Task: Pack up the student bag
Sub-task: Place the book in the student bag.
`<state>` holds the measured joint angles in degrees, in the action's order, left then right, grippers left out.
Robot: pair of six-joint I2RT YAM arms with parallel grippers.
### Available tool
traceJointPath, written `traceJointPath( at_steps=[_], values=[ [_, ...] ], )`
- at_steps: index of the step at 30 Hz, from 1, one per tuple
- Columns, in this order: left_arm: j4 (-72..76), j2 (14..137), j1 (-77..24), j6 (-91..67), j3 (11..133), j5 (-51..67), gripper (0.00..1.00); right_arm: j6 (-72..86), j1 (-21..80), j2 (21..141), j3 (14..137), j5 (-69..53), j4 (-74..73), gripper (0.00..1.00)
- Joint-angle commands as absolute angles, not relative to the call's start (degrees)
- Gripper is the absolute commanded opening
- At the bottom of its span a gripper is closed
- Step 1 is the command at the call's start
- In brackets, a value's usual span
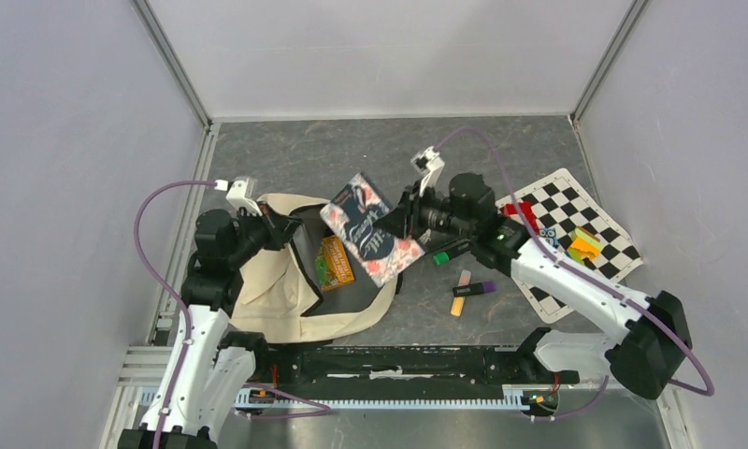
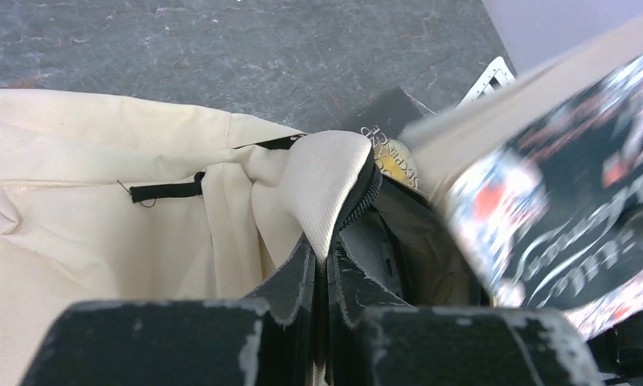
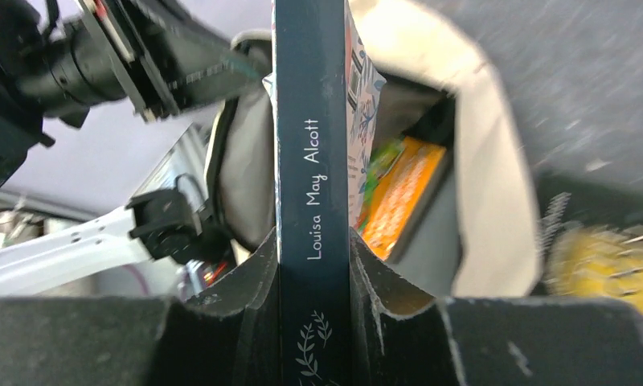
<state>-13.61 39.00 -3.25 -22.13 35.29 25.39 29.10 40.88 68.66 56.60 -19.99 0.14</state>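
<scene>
The cream student bag (image 1: 277, 281) lies at the left of the table, its mouth open toward the right, showing dark lining. My left gripper (image 1: 279, 224) is shut on the bag's upper rim (image 2: 330, 185) and holds it up. An orange book (image 1: 337, 262) lies inside the opening; it also shows in the right wrist view (image 3: 403, 193). My right gripper (image 1: 400, 217) is shut on a dark blue book (image 1: 370, 229) with "Louisa May Alcott" on its spine (image 3: 314, 161), held tilted in the air over the bag's mouth.
A checkerboard mat (image 1: 576, 234) lies at the right with small coloured toys on it. Several markers (image 1: 464, 281) lie loose between the mat and the bag. Side walls enclose the table; a black rail (image 1: 398, 360) runs along the near edge.
</scene>
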Motion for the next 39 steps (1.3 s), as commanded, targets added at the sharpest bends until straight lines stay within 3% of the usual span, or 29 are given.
traceJointPath(
  at_steps=[1, 7, 14, 25, 39],
  values=[
    [-8.0, 37.6, -3.0, -21.4, 36.0, 27.6, 0.05, 42.5, 45.0, 70.6, 51.5, -21.9, 12.5, 0.0],
    [-6.6, 37.1, -3.0, -21.9, 35.7, 29.4, 0.05, 49.7, 45.5, 72.3, 45.0, -12.6, 11.1, 0.0],
    [-4.5, 36.9, -3.0, -23.0, 35.0, 31.2, 0.05, 51.5, 47.3, 78.0, 49.4, -7.4, 8.4, 0.0],
    [-3.3, 37.9, -3.0, -23.8, 34.8, 32.9, 0.05, 61.7, 51.6, 84.8, 52.5, -5.4, 23.2, 0.0],
    [-3.0, 37.1, -3.0, -23.8, 34.7, 33.1, 0.05, 67.4, 54.7, 90.8, 42.0, 6.0, 25.0, 0.0]
  ],
)
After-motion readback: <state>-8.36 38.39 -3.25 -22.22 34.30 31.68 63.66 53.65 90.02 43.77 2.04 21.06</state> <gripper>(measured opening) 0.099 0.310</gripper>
